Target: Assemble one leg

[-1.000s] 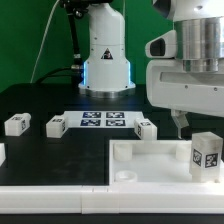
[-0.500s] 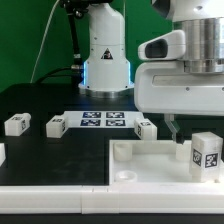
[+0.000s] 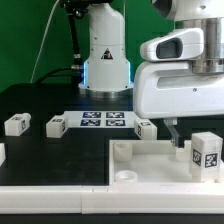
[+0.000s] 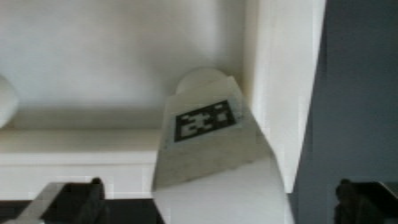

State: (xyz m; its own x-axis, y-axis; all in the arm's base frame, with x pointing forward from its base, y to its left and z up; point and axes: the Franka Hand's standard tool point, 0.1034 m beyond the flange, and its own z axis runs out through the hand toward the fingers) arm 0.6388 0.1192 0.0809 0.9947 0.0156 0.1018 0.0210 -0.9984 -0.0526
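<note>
The gripper (image 3: 176,131) is hanging with its fingers spread and grasping nothing, just above the white tray (image 3: 150,160), while the leg (image 3: 207,153) is standing upright on the tray at the exterior view's right, beside the fingertips.

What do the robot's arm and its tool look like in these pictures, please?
The arm is a bulky, rounded white housing with a grey inset near its upper joint. The tool ends in short dark fingers. The base is white, bearing a triangular warning sticker.
</note>
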